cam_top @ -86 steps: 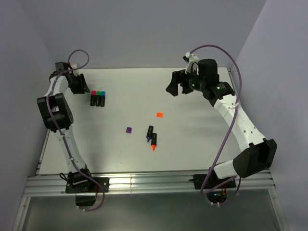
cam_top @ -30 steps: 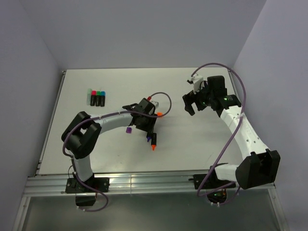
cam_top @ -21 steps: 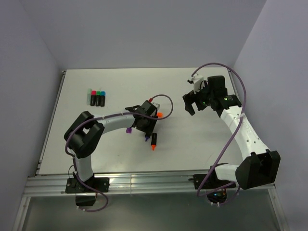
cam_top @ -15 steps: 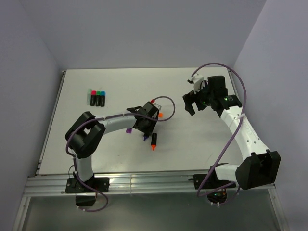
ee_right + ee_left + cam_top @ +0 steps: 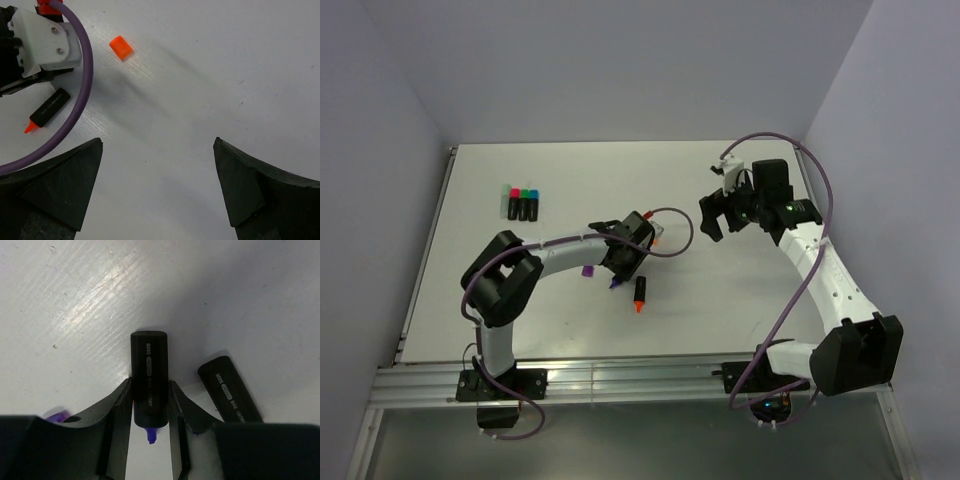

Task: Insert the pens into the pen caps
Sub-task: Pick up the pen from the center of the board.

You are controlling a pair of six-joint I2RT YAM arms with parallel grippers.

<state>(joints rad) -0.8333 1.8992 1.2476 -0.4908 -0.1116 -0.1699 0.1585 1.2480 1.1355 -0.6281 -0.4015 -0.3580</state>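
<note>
A black pen with a purple tip (image 5: 149, 385) lies on the white table between the fingers of my left gripper (image 5: 150, 384), which press on both sides of its barrel. From above, that gripper (image 5: 620, 268) covers the pen and only the purple tip (image 5: 614, 284) shows. The orange-tipped pen (image 5: 640, 293) lies just right of it, loose (image 5: 230, 390). A purple pen cap (image 5: 587, 270) sits close to the left. An orange pen cap (image 5: 121, 48) lies beyond the left wrist. My right gripper (image 5: 158, 142) hovers open over bare table, holding nothing (image 5: 712, 215).
Three capped pens (image 5: 523, 203) with pink, green and blue caps lie side by side at the back left. The left arm's purple cable (image 5: 82, 75) loops over the table near the orange cap. A metal rail (image 5: 620, 382) runs along the near edge.
My left gripper has moved a long way right and toward the near edge over the purple-tipped pen and narrowed its jaws onto the barrel. The right arm has moved lower and to the right.
</note>
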